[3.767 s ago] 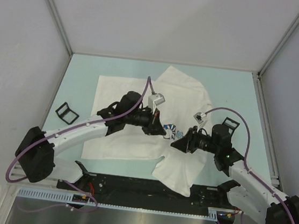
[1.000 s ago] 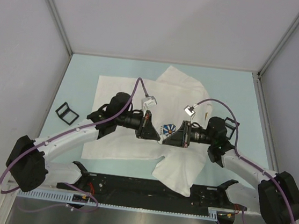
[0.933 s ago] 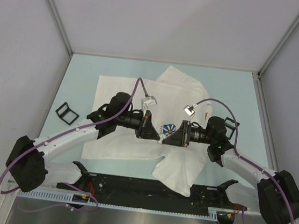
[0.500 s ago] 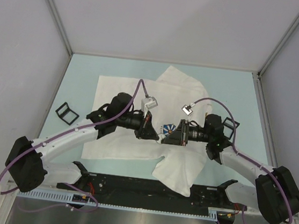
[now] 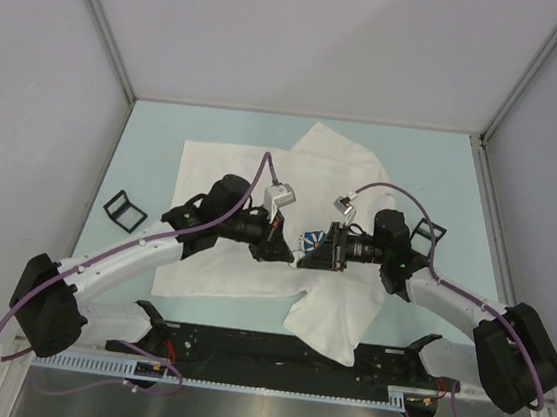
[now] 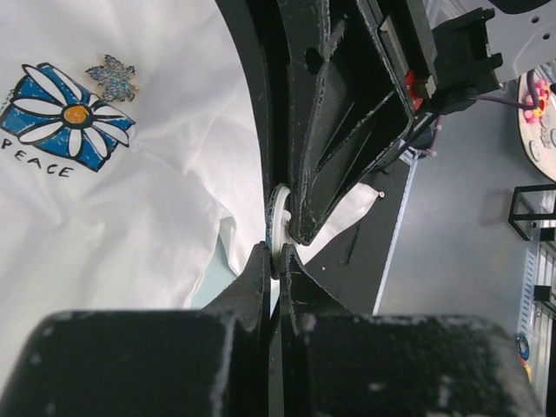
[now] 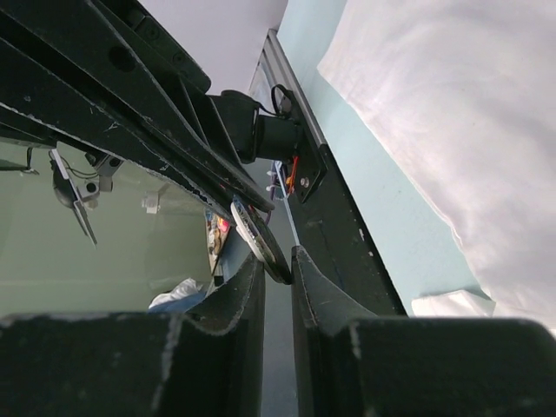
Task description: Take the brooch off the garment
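Note:
The garment (image 5: 222, 263) is a white T-shirt spread on the table, with its blue-and-white flower print (image 5: 313, 241) between the two wrists. Just in front of the print, my left gripper (image 5: 291, 256) and right gripper (image 5: 304, 258) meet tip to tip. The left wrist view shows the left gripper (image 6: 276, 252) shut on the edge of the brooch (image 6: 277, 217), a thin round disc held clear of the shirt (image 6: 130, 200). In the right wrist view the brooch (image 7: 259, 236) lies tilted across the narrow gap of the right gripper (image 7: 278, 261), whose jaws stand slightly apart around its rim.
A small glittery leaf shape (image 6: 111, 78) sits beside the flower print (image 6: 62, 115). Small square black frames stand at the table's left (image 5: 124, 211) and right (image 5: 427, 232). A black rail (image 5: 273, 349) runs along the near edge. Walls close in the sides and back.
The right arm has slid left until its fingertips meet the left gripper's, and its jaws have nearly closed. The left gripper has stayed shut and has barely moved.

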Controlling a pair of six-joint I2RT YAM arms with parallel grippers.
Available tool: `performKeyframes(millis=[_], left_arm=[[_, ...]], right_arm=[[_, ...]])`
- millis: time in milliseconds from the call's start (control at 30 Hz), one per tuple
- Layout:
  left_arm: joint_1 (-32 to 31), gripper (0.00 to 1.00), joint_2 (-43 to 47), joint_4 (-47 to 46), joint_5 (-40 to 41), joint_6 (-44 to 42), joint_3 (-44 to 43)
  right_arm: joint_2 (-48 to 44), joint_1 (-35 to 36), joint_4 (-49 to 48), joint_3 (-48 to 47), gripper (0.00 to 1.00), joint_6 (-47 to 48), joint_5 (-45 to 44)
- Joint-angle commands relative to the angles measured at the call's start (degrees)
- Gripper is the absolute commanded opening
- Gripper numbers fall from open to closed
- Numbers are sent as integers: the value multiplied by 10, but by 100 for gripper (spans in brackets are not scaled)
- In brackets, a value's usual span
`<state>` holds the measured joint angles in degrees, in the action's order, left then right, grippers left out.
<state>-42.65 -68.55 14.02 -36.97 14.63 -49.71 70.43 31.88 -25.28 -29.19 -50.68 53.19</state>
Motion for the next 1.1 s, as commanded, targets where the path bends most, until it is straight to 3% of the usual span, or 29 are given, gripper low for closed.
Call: performKeyframes(millis=[0, 233, 433, 600, 900, 1067], left_arm=[[-41, 0, 15, -29, -60, -21, -34], [-47, 0, 18, -22, -50, -26, -35], [-55, 0, 25, -15, -35, -34, -37], [-59, 0, 30, -12, -21, -36, -35], [-58, 0, 23, -8, 15, -20, -35], [-51, 0, 24, -20, 21, -7, -32]], right_arm=[[3, 8, -12, -47, 15, -14, -83], [-6, 9, 12, -49, 5, -26, -126], [-6, 10, 19, -48, 3, -44, -159], [-14, 19, 32, -48, 3, -50, -195], [-93, 41, 73, -26, 9, -43, -347], [-111, 46, 83, -23, 11, -39, -360]])
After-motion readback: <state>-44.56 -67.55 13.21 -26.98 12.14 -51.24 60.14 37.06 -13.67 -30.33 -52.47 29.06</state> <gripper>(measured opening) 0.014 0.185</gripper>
